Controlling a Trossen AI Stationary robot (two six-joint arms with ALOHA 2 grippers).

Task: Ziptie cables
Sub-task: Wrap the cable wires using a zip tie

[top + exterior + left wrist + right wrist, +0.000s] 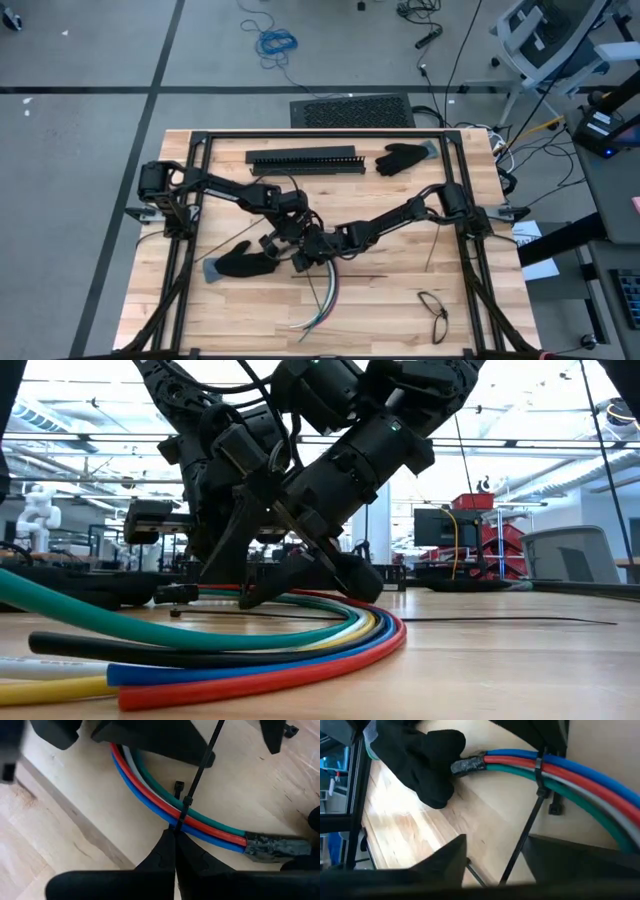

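The cables (150,785), blue, red, white and green, lie in a bundle on the wooden table, curving toward its near edge (318,300). Their taped end (467,765) lies beside a black glove (420,765). A black zip tie (186,802) is looped around the bundle, and its long tail (207,750) sticks up and away. My left gripper (175,837) is shut at the loop. My right gripper (496,842) is open, one finger on either side of the tail (520,840), not touching it. Both grippers meet at mid-table (305,245). My left gripper pinches the zip tie's loop (176,826) between the tips of its two fingers, at the side of the bundle next to the blue cable. The fingers slant down and end beside the cables. The bundle rests on the table.
A long black slotted bar (305,160) and a second black glove (400,157) lie near the far edge. A pair of glasses (432,312) sits at the near right. A loose zip tie head (555,809) lies by the bundle. A thin black strip (500,620) lies on the table.
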